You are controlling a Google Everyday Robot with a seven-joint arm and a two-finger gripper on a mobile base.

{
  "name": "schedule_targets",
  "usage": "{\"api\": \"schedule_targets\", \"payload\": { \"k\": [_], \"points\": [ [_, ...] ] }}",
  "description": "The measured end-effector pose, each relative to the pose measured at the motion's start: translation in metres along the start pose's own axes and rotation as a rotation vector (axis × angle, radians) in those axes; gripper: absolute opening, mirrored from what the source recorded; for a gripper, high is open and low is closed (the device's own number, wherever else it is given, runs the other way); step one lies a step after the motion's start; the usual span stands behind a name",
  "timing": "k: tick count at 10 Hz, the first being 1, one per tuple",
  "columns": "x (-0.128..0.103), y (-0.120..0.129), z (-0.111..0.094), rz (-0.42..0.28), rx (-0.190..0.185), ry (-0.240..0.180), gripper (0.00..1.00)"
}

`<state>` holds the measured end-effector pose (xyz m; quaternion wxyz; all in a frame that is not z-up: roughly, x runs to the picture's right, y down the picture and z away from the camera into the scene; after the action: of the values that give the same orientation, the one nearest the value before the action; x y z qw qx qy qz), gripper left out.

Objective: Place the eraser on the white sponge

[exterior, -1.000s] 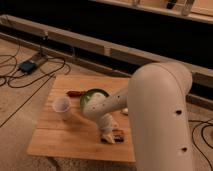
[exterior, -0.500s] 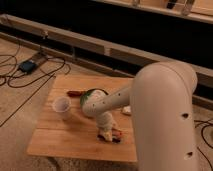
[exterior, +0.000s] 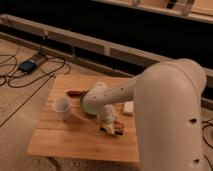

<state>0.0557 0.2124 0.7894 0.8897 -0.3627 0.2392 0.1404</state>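
Observation:
The eraser (exterior: 117, 130), a small dark block with reddish-orange parts, is held just above the wooden table (exterior: 65, 137) near its front right. My gripper (exterior: 108, 124) hangs from the white arm and is closed on the eraser, holding it by its left end, which it partly hides. The white sponge (exterior: 128, 107), a small flat white pad, lies on the table a short way behind and to the right of the eraser, next to the arm's big white link.
A white cup (exterior: 61, 107) stands at the left middle of the table. A green bowl (exterior: 86, 102) sits behind the gripper, partly hidden by the arm. A thin reddish-brown stick (exterior: 75, 93) lies behind the cup. Cables and a dark box (exterior: 27, 65) lie on the floor to the left.
The gripper has lifted the eraser a little, shifting only slightly back. The sponge and the cup have not moved.

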Motion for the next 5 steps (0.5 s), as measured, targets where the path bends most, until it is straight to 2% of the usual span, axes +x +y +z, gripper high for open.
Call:
{"api": "schedule_targets", "payload": {
  "k": [2,5],
  "points": [
    [0.013,-0.026,-0.012,0.035,0.014,0.009,0.00],
    [0.026,-0.066,-0.025,0.101,0.035,-0.008,0.00]
  ]
}}
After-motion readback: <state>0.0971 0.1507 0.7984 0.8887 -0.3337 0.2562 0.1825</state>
